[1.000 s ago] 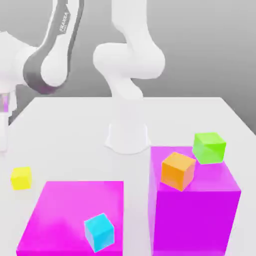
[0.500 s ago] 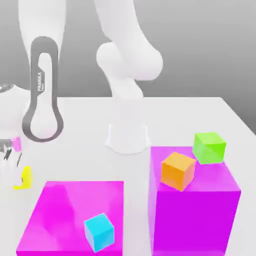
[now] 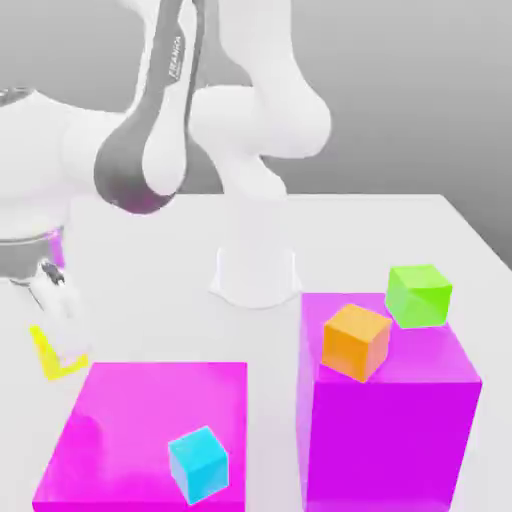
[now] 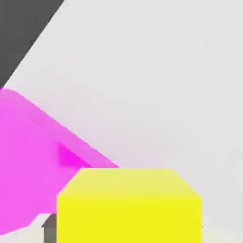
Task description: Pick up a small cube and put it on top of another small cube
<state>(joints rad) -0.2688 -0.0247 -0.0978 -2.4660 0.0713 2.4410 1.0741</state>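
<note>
The small yellow cube (image 3: 46, 354) sits at the exterior view's left, tilted, just off the far left corner of the low magenta block (image 3: 130, 410). My gripper (image 3: 60, 335) is shut on it, and one white finger (image 3: 57, 300) covers part of it. In the hand view the yellow cube (image 4: 128, 209) looms large and close, with the magenta block (image 4: 33, 161) behind it. I cannot tell whether the cube still touches the table (image 3: 150, 300).
A cyan cube (image 3: 198, 463) rests on the low magenta block. An orange cube (image 3: 355, 341) and a green cube (image 3: 418, 294) sit on the tall magenta block (image 3: 390, 430) at the exterior view's right. The arm's white base (image 3: 256, 270) stands mid-table.
The arm swung down over the yellow cube and the gripper went from open to shut on it. The cube now stands tilted instead of flat.
</note>
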